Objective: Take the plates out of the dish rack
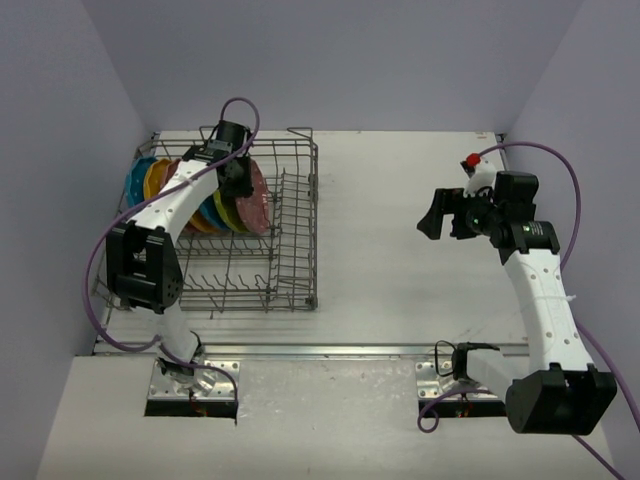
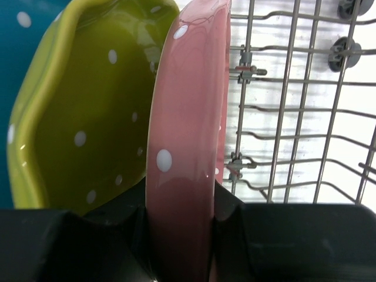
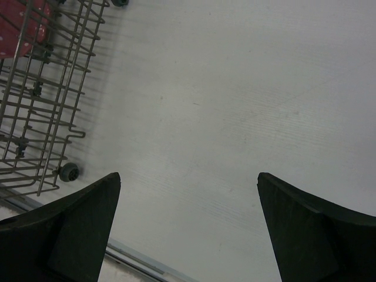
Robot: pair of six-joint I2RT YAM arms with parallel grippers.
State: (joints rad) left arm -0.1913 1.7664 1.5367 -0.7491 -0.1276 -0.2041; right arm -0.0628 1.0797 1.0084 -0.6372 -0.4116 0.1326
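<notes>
At upper left, a pink plate (image 2: 182, 147) in the rack (image 1: 293, 235) is gripped by the left jaws; the right jaws are spread open.

Blocked and cropped parts, three views.

Top view: the left arm (image 1: 165, 215) lies across the row of plates (image 1: 205, 205) in the rack (image 1: 295, 230). Only rims show, count unclear, and the left tool (image 1: 236, 172) tips are hidden among them. Left wrist view: pink plate (image 2: 185, 147) cut off at top and bottom, its lower rim lost between the dark fingers (image 2: 70, 247), themselves cropped by the bottom edge. Lime plate (image 2: 88, 117) cut at top, its base behind a finger. Blue plate (image 2: 29, 47) only a sliver at the left edge. Right wrist view: rack cropped at left; red plate (image 3: 32, 26) only a corner behind wires, can't tell which one. Right tool (image 3: 188, 174) cut off at the bottom edge.
</notes>
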